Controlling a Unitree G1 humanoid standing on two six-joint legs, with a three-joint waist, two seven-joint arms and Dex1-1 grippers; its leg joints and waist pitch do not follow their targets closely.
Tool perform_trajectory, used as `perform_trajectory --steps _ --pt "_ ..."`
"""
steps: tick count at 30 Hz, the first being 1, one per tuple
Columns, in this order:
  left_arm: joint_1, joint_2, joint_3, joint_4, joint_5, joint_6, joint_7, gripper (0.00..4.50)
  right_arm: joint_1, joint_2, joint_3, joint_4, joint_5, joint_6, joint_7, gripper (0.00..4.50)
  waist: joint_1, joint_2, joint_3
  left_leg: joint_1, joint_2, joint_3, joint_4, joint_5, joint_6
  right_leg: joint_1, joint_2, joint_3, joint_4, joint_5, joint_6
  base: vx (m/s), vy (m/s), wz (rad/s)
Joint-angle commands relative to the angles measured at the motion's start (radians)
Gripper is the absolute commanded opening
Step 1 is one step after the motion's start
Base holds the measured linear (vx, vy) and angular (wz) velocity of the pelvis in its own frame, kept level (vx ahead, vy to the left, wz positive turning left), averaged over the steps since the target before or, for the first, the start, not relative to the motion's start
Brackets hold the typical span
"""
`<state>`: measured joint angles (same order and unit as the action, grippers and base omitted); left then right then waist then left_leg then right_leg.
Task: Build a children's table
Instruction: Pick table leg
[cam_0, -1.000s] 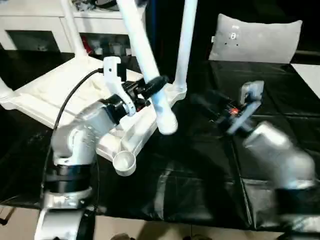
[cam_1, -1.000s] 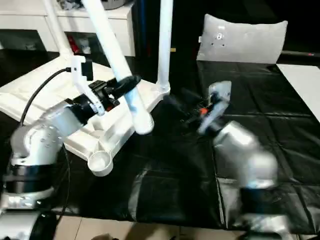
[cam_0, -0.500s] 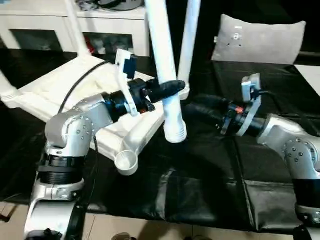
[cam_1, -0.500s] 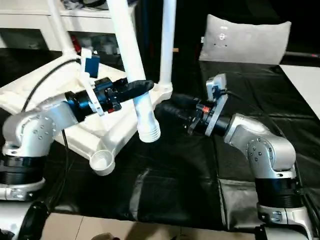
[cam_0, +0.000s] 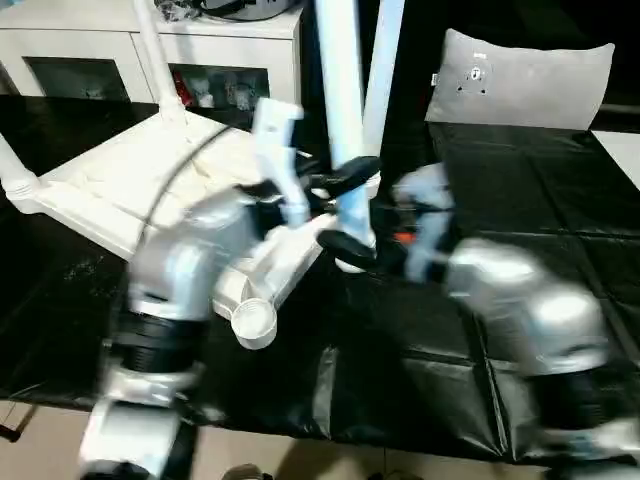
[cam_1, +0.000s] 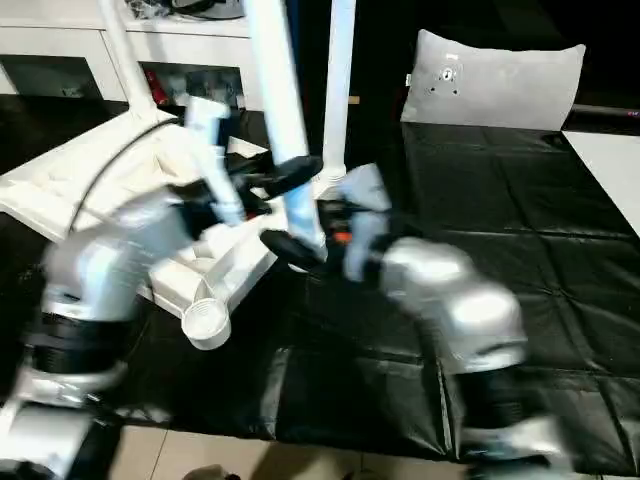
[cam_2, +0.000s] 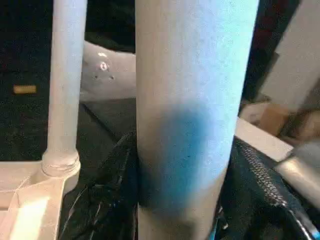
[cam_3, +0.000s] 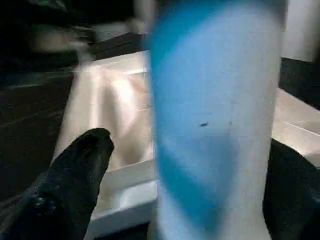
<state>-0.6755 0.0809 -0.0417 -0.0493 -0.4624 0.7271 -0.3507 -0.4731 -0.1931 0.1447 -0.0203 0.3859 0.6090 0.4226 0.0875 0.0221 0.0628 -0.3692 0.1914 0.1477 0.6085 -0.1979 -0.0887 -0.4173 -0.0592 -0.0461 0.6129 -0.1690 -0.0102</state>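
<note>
White plastic makes up the children's table, which lies upside down on the black-covered work surface in front of us, its ribbed underside facing up. Three legs stand in their sockets, one at the far left corner, one at the left edge and one at the far right corner, while the near corner socket sits open. Our left gripper is clamped around the fourth leg, holding it close to upright, its lower end hanging above the black cover just beside the tabletop's right edge. In the left wrist view that leg fills the space between the black fingers. Our right gripper is spread wide at the leg's lower end; in the right wrist view its fingers stand on either side of the leg with a gap, not gripping it. Behind the table stands a white cabinet, and a grey cushion rests at the far right.
</note>
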Motion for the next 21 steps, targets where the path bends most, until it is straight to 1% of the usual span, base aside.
perform_trajectory --steps 1,2,3,4,5,6,7,9,10,12,13,15,17,19,21 --pt "0.000 -0.003 -0.014 -0.034 0.029 -0.017 0.040 1.90 -0.022 0.015 -0.027 0.018 -0.015 -0.008 -0.067 4.19 -0.002 -0.015 -0.075 -0.003 0.013 0.009 -0.067 -0.102 -0.015 0.063 -0.056 0.035 -0.077 -0.293 -0.119 0.000 0.000 0.00" --pt "0.004 -0.011 -0.033 -0.046 0.056 -0.022 0.065 1.90 -0.030 0.037 -0.042 0.034 -0.037 -0.024 -0.116 4.03 -0.003 -0.020 -0.076 -0.003 0.013 0.009 -0.067 -0.098 -0.014 0.064 -0.055 0.036 -0.077 -0.284 -0.115 0.000 0.000 0.00" --pt "0.006 -0.016 -0.037 -0.050 0.065 -0.022 0.077 1.90 -0.033 0.041 -0.043 0.038 -0.044 -0.031 -0.125 3.96 -0.004 -0.017 -0.075 -0.004 0.012 0.009 -0.067 -0.101 -0.015 0.062 -0.055 0.035 -0.075 -0.277 -0.111 0.000 0.000 0.00" --pt "0.009 -0.021 -0.044 -0.051 0.082 -0.025 0.095 1.90 -0.037 0.051 -0.047 0.044 -0.057 -0.045 -0.144 3.82 -0.003 -0.021 -0.076 -0.005 0.011 0.010 -0.066 -0.096 -0.016 0.064 -0.054 0.035 -0.075 -0.270 -0.103 0.000 0.000 0.00" --pt "0.009 -0.021 -0.045 -0.051 0.084 -0.025 0.097 1.90 -0.037 0.052 -0.047 0.044 -0.058 -0.046 -0.145 3.70 -0.004 -0.018 -0.076 -0.005 0.012 0.009 -0.066 -0.091 -0.016 0.063 -0.053 0.036 -0.073 -0.255 -0.101 0.000 0.000 0.00" --pt "0.013 -0.023 -0.061 -0.052 0.112 -0.030 0.116 1.90 -0.043 0.067 -0.052 0.053 -0.079 -0.062 -0.172 3.70 -0.004 -0.017 -0.076 -0.005 0.011 0.009 -0.066 -0.089 -0.013 0.063 -0.053 0.036 -0.072 -0.243 -0.101 0.000 0.000 0.00" --pt "0.016 -0.024 -0.071 -0.053 0.126 -0.032 0.123 1.90 -0.046 0.076 -0.055 0.059 -0.093 -0.070 -0.187 3.57 -0.005 -0.020 -0.076 -0.006 0.011 0.010 -0.066 -0.088 -0.012 0.064 -0.053 0.036 -0.073 -0.240 -0.100 0.000 0.000 0.00" --pt "0.018 -0.027 -0.075 -0.053 0.138 -0.034 0.133 1.90 -0.050 0.080 -0.054 0.064 -0.107 -0.071 -0.202 3.39 -0.006 -0.019 -0.076 -0.006 0.010 0.010 -0.066 -0.088 -0.012 0.064 -0.054 0.035 -0.072 -0.244 -0.097 0.000 0.000 0.00" --pt "0.018 -0.032 -0.077 -0.050 0.149 -0.039 0.150 1.90 -0.049 0.079 -0.040 0.069 -0.122 -0.082 -0.209 3.39 -0.005 -0.018 -0.076 -0.006 0.011 0.010 -0.065 -0.083 -0.012 0.064 -0.054 0.036 -0.072 -0.236 -0.097 0.000 0.000 0.00" --pt "0.017 -0.034 -0.076 -0.046 0.153 -0.042 0.156 1.90 -0.043 0.078 -0.025 0.068 -0.122 -0.090 -0.190 3.12 -0.005 -0.018 -0.076 -0.006 0.010 0.011 -0.064 -0.081 -0.012 0.064 -0.053 0.037 -0.070 -0.221 -0.100 0.000 0.000 0.00" --pt "0.018 -0.036 -0.073 -0.046 0.152 -0.042 0.158 1.90 -0.042 0.080 -0.026 0.067 -0.119 -0.084 -0.191 3.12 -0.005 -0.019 -0.076 -0.006 0.010 0.011 -0.064 -0.084 -0.009 0.064 -0.053 0.037 -0.070 -0.219 -0.102 0.000 0.000 0.00" --pt "0.018 -0.039 -0.072 -0.041 0.158 -0.045 0.166 1.90 -0.038 0.085 -0.025 0.057 -0.099 -0.054 -0.179 2.96 -0.005 -0.019 -0.075 -0.007 0.010 0.011 -0.065 -0.089 -0.005 0.065 -0.053 0.037 -0.071 -0.224 -0.104 0.000 0.000 0.00" --pt "0.018 -0.040 -0.070 -0.039 0.164 -0.048 0.172 1.90 -0.037 0.092 -0.028 0.055 -0.098 -0.048 -0.181 2.72 -0.005 -0.020 -0.076 -0.006 0.010 0.011 -0.064 -0.092 -0.005 0.064 -0.053 0.037 -0.072 -0.231 -0.102 0.000 0.000 0.00" --pt "0.018 -0.040 -0.069 -0.038 0.168 -0.049 0.174 1.90 -0.038 0.097 -0.031 0.056 -0.098 -0.044 -0.180 2.64 -0.006 -0.018 -0.075 -0.007 0.010 0.010 -0.065 -0.093 -0.006 0.064 -0.053 0.036 -0.072 -0.234 -0.102 0.000 0.000 0.00" --pt "0.020 -0.045 -0.065 -0.037 0.177 -0.050 0.182 1.90 -0.037 0.108 -0.032 0.060 -0.102 -0.051 -0.179 2.41 -0.006 -0.019 -0.076 -0.006 0.010 0.011 -0.064 -0.091 -0.005 0.063 -0.053 0.037 -0.072 -0.230 -0.103 0.000 0.000 0.00"
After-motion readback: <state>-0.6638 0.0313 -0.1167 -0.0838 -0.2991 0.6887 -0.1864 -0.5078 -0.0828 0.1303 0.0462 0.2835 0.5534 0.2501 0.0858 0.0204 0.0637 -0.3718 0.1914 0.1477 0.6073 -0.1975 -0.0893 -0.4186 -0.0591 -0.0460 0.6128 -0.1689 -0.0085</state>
